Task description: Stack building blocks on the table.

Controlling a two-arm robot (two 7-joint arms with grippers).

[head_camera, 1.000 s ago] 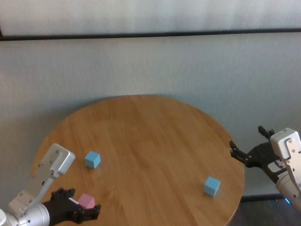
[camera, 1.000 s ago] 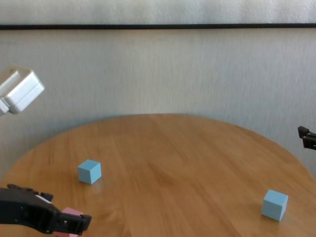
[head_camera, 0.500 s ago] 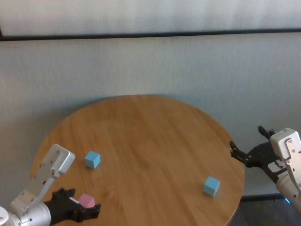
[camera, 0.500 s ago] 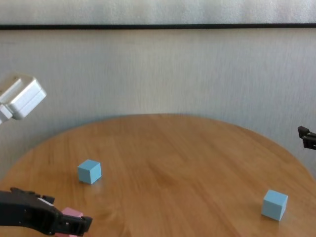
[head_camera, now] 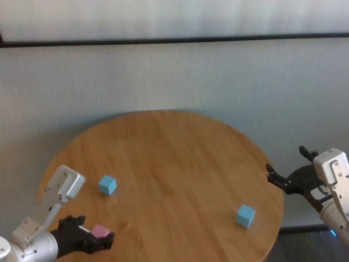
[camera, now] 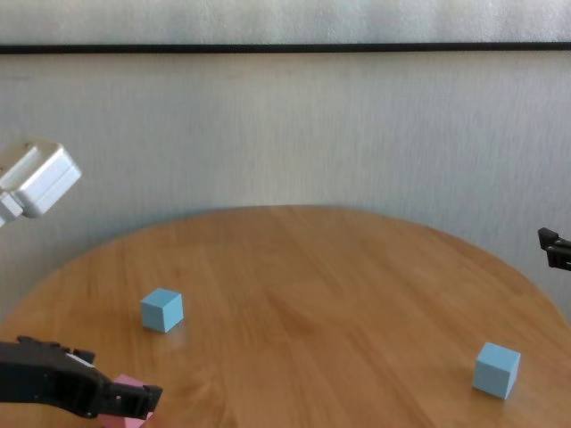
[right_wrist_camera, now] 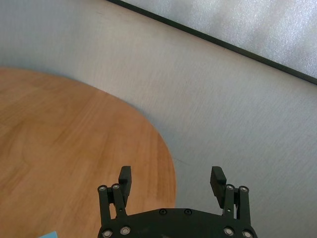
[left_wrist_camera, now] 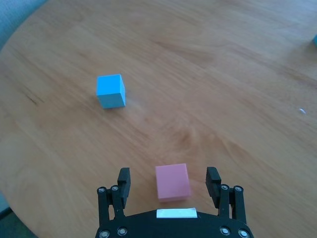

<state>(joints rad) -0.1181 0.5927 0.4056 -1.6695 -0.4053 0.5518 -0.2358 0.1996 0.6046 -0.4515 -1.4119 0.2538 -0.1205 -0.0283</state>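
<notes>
Pale grey wall with a dark horizontal band backs the round wooden table point(head_camera: 174, 164), which fills the lower middle of the head view. At the lower left of that frame, the left pincer point(left_wrist_camera: 170, 180) sits low over the table's near edge with its fingers point(left_wrist_camera: 123, 179) spread wide on either side of the pink block point(left_wrist_camera: 172, 181), gaps showing on both sides, so nothing is clamped. One light blue block point(left_wrist_camera: 110, 90) rests on the table near it, toward the table's middle, well apart from the pink one. A second light blue block point(head_camera: 245, 215) lies at the lower right of the head view. Beyond the table's right edge, the right pincer point(right_wrist_camera: 171, 181) hangs spread wide and empty.
</notes>
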